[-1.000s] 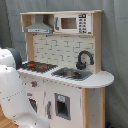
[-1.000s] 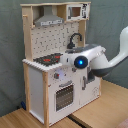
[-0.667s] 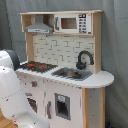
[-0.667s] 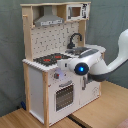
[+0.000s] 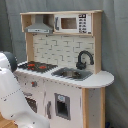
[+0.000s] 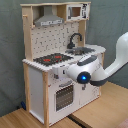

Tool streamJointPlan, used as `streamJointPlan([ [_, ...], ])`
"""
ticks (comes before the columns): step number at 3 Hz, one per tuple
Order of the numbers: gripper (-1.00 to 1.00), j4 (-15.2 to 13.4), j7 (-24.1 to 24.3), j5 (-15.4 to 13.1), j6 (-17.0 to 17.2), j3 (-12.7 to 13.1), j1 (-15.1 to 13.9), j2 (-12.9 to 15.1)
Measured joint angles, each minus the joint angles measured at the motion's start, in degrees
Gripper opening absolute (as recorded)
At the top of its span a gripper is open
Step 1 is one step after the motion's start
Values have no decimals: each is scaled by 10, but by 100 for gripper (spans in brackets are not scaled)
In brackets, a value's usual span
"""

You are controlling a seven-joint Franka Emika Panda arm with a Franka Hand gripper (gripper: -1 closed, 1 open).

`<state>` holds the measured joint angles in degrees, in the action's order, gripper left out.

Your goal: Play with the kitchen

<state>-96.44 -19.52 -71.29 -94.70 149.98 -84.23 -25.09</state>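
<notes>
1. Kitchen (image 5: 65, 65): one unit, filling the frame centre in both exterior views.
2. One hob (image 6: 52, 59), one tap (image 5: 84, 58), one sink (image 5: 71, 74), one microwave (image 5: 73, 23).
3. Arm (image 6: 107, 70): one, right of the second exterior view; finger state cannot be determined.

First exterior view: cam off the arm, well above the counter, looks at the kitchen (image 5: 62, 65) from its front, angled so the sink end sits toward frame right; arm (image 5: 15, 102) fills lower left, v. close to lens. Second exterior view: cam off the arm on the other side, slightly higher, angled so the hob end is nearest, frame left; arm (image 6: 102, 65) enters from right edge. Both exterior views share the kitchen front, hood to counter.
</notes>
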Motion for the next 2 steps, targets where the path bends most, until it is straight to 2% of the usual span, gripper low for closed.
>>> streamJointPlan([
  [2,100,-28,21,-90,-80,0,1,1],
])
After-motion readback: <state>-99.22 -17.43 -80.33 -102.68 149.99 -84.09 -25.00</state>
